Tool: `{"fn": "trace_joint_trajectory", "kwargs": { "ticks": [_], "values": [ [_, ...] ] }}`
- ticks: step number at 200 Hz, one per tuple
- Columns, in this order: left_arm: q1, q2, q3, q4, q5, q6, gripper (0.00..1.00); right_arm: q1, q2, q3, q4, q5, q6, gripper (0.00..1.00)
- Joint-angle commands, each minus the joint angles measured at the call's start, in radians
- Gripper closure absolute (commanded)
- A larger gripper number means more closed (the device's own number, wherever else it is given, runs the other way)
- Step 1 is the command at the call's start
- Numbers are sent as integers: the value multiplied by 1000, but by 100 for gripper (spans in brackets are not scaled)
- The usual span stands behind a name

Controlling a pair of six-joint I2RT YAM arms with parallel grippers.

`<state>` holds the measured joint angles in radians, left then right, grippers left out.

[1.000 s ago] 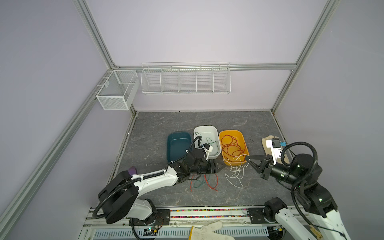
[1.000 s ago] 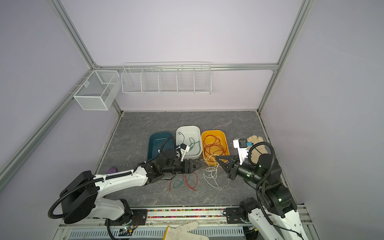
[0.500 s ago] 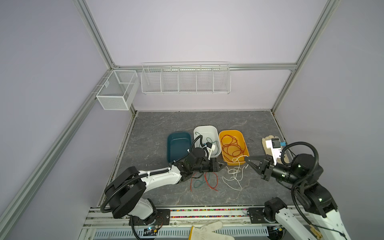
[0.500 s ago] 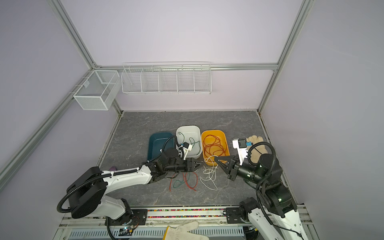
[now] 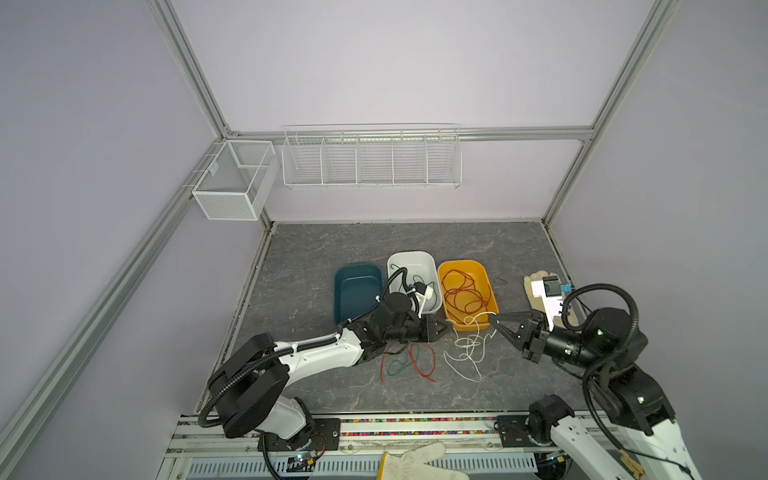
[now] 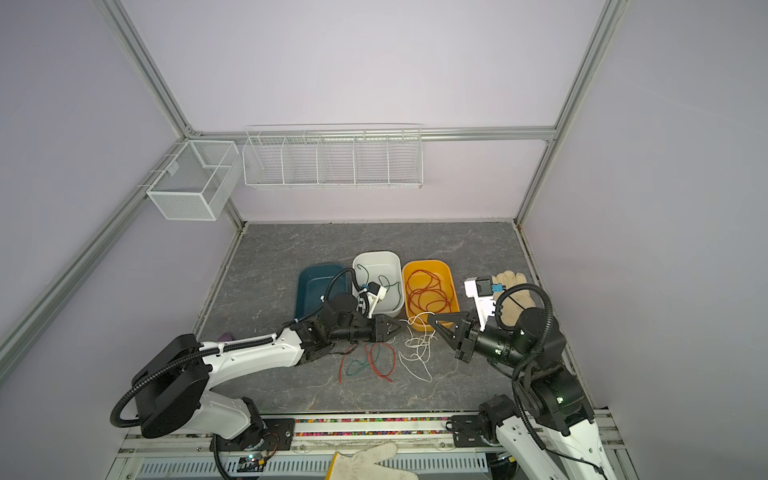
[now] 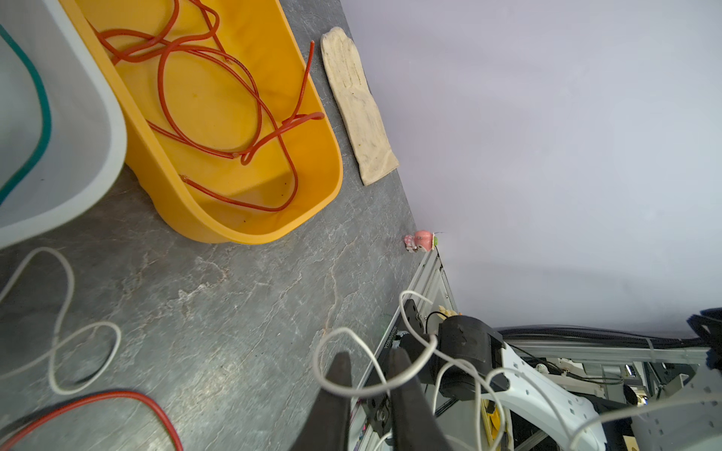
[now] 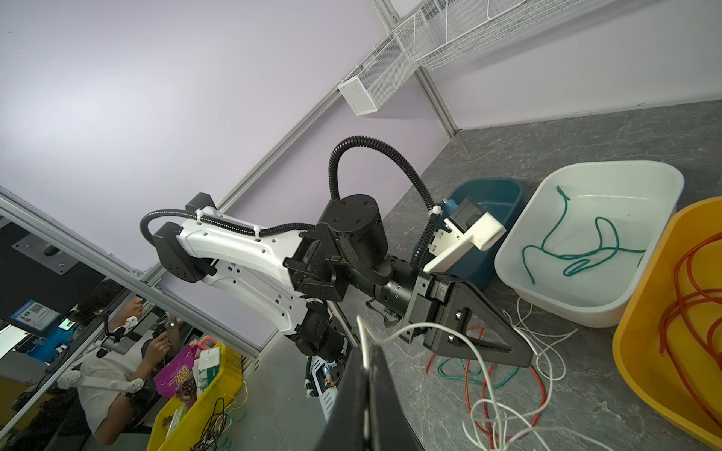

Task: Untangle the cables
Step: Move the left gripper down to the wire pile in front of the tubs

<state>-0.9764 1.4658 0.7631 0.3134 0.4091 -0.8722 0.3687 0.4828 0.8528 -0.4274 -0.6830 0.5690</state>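
Loose cables lie on the table in front of the trays in both top views: a white cable (image 5: pixel 467 345) (image 6: pixel 415 345), a red cable (image 5: pixel 424 365) and a dark green cable (image 5: pixel 395 368). More red cable (image 5: pixel 461 291) is coiled in the orange tray (image 5: pixel 486 286), and a green cable (image 8: pixel 578 257) lies in the white tray (image 5: pixel 411 255). My right gripper (image 5: pixel 492 320) (image 8: pixel 367 347) is shut on an end of the white cable (image 8: pixel 480 357). Facing it, my left gripper (image 5: pixel 444 326) (image 7: pixel 369 355) has a narrow gap, with a white cable loop (image 7: pixel 363 388) across its fingertips.
A teal tray (image 5: pixel 357 286) stands left of the white one. A beige glove (image 5: pixel 540 286) lies by the right wall and a white glove (image 5: pixel 415 461) on the front rail. Wire baskets (image 5: pixel 370 158) hang on the back wall. A pink figurine (image 7: pixel 420 240) sits at the table's edge.
My left gripper has reached right into the white cable and its jaws have narrowed. The right gripper, still shut on the white cable, has barely shifted.
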Motion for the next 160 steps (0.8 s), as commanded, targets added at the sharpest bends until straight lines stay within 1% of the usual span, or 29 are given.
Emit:
{"fn": "trace_joint_trajectory", "kwargs": {
  "ticks": [1,16,37,66,97,111,130,160],
  "values": [
    [-4,-25,40,-37,-5,26,80,-1,-4,2,30,-27,5,94],
    [-4,-29,47,-70,-19,41,78,-1,-4,2,31,-32,4,94],
    [-3,-46,54,-110,-42,63,67,-1,-5,6,27,-39,-3,94],
    [-4,-91,104,-281,-106,176,54,0,-6,11,19,-50,-9,94],
    [-4,-123,155,-433,-139,317,49,-1,-6,18,17,-67,-13,94],
    [-4,-123,188,-506,-118,397,47,0,-4,20,17,-84,-14,94],
    [-5,-120,235,-618,-82,494,46,0,-5,20,15,-106,-18,94],
    [-20,-176,268,-775,-85,639,43,1,-9,20,8,-130,-24,94]
  ]
}}
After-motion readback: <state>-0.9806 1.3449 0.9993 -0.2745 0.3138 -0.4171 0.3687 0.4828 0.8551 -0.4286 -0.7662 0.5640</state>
